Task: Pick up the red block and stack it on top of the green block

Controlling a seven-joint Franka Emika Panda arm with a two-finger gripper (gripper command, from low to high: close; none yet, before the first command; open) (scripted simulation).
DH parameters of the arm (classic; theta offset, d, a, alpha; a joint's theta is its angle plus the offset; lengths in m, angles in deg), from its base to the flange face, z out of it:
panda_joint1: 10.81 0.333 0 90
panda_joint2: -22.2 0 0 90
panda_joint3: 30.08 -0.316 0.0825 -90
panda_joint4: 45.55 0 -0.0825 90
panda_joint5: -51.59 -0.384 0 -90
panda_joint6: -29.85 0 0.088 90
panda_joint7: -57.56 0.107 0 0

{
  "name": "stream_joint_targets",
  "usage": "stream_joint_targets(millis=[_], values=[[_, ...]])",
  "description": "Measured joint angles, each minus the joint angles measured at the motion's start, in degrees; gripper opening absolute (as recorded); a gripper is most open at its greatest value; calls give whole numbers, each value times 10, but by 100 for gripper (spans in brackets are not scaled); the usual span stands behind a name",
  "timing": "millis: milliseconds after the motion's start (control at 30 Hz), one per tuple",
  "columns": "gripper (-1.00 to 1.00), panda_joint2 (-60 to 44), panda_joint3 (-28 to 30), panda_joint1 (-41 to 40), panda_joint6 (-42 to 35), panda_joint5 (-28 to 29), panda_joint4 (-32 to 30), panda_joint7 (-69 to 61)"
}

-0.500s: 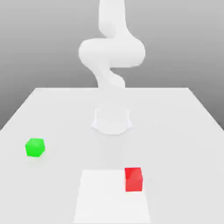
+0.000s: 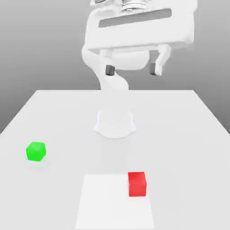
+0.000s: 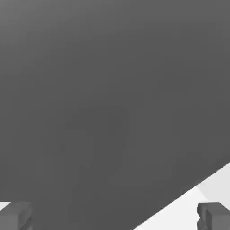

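the white two-finger gripper hangs released, fingers wide, high above the white table; small red cube and green cube sit well apart.

We see soft, even light with no glare on the pale table, only faint shadows under the red block and green block (edges slightly blurred), while the hand view looks dim and grey.
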Motion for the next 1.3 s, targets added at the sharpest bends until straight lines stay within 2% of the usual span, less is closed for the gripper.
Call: stream_joint_targets(millis=[333, 700, 900, 1100, 1133, 1300], values=[[0, -121, -81, -57, 74, 11, -75, 260], [0, -245, -115, -62, 155, 1, -150, 512], [0, -316, -67, -43, 206, 107, -139, 601], [0, -390, 42, 39, 260, 225, -126, 687], [-100, -396, 53, 48, 265, 233, -125, 692], [-100, -396, 53, 48, 266, 233, -125, 692]])
